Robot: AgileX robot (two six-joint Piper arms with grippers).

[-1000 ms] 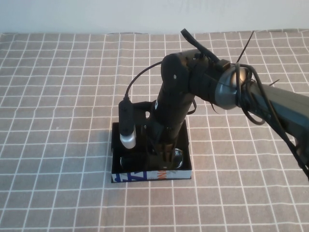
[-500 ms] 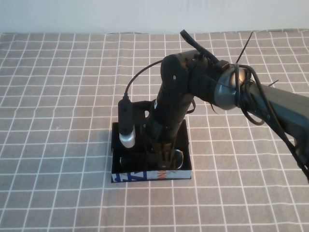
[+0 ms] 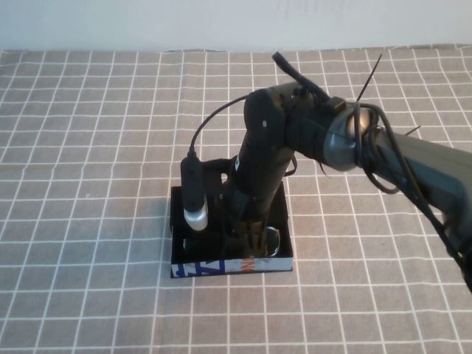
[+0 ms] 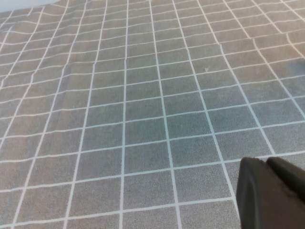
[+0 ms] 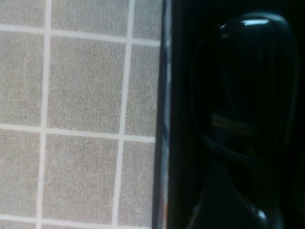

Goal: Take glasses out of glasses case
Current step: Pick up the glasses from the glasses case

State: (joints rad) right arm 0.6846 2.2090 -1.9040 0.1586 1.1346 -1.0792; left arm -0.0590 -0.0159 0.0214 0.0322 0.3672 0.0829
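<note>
The glasses case (image 3: 214, 268) is a black open box on the checked cloth, its printed white, blue and orange edge facing me. The black glasses (image 3: 274, 240) lie inside it, mostly hidden by the arm. My right gripper (image 3: 251, 242) reaches down into the case, right over the middle of the glasses. The right wrist view shows a glossy dark lens (image 5: 243, 86) and the case's edge (image 5: 164, 119) very close. My left gripper (image 4: 269, 191) is out of the high view. It hangs over bare cloth, away from the case, shut and empty.
The grey checked cloth (image 3: 88, 147) covers the whole table. A black cylinder with a white tip (image 3: 193, 199) hangs on the right arm over the case's left side, with a cable looping up. A pale wall (image 3: 147, 22) runs along the far edge.
My right arm has shifted slightly to the left over the case. The case and the left gripper have not moved.
</note>
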